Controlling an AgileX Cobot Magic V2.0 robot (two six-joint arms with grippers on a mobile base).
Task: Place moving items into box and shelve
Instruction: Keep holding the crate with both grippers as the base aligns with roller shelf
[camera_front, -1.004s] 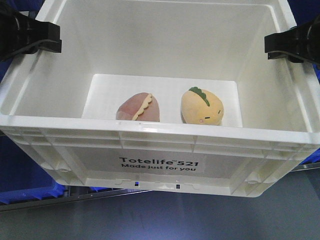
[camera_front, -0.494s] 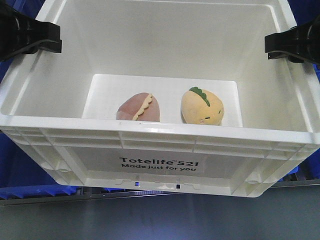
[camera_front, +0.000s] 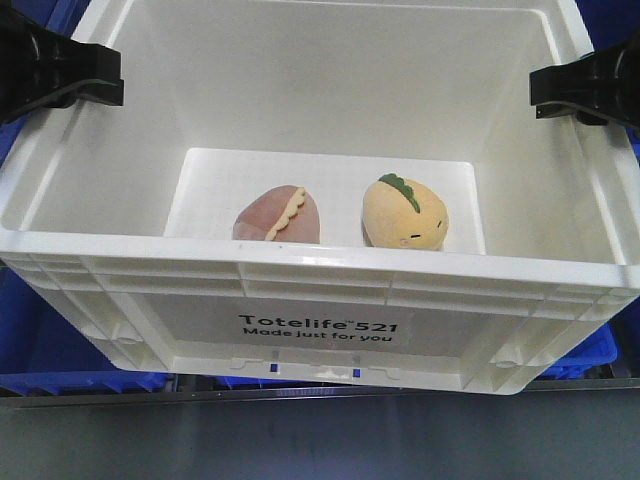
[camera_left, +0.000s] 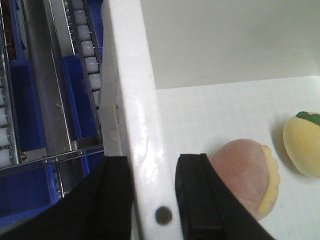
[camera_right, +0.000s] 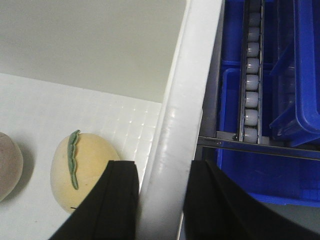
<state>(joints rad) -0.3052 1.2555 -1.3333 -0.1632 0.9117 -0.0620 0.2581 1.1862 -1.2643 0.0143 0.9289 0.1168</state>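
The white box (camera_front: 320, 290) marked "Totelife 521" fills the front view, held up between both arms. On its floor lie the moving items, side by side: a pinkish-brown plush (camera_front: 278, 215) and a yellow-orange plush (camera_front: 405, 212) with a green leaf. My left gripper (camera_front: 100, 78) is shut on the left wall; in the left wrist view the left gripper (camera_left: 154, 160) straddles the rim (camera_left: 130, 90), its inner finger just beside the pink plush (camera_left: 245, 175). My right gripper (camera_front: 545, 90) clamps the right wall; the right gripper (camera_right: 161, 167) straddles that rim (camera_right: 185, 90), close to the yellow plush (camera_right: 85, 170).
Blue bins (camera_front: 60, 350) lie under and beside the box. A roller rail (camera_left: 87, 47) runs along the box's left side and another roller rail (camera_right: 251, 85) along its right, with a blue bin (camera_right: 300, 75) past it. A grey surface (camera_front: 320, 440) spans the bottom.
The box stays in the same grip and place in view. The background beneath it has shifted: the metal rail is now nearly level and a level blue bin edge now shows under the box.
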